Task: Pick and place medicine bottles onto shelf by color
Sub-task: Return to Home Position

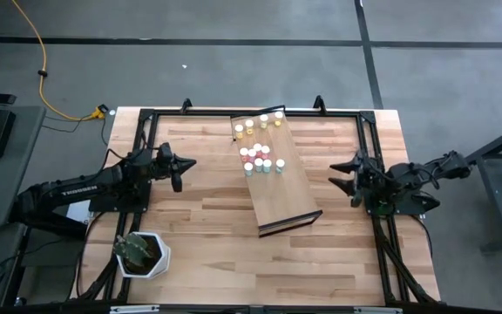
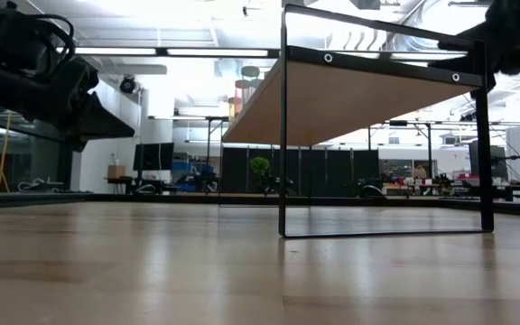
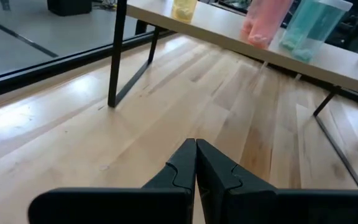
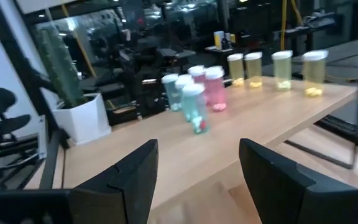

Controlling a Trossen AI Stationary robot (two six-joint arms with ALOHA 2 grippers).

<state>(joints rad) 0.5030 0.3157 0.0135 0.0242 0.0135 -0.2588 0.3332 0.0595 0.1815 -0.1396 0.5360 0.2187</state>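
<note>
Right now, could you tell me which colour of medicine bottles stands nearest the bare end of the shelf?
The teal medicine bottles: they border the shelf's bare stretch, with the pink bottles behind them and the yellow bottles at the other end.

table (image 1: 199, 228), shelf (image 1: 282, 197) on it, bottles (image 1: 258, 163) atop

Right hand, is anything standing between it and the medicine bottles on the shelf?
Nothing visible does. The right hand hangs open to the right of the shelf. Only tabletop and bare shelf lie between it and the medicine bottles.
</note>
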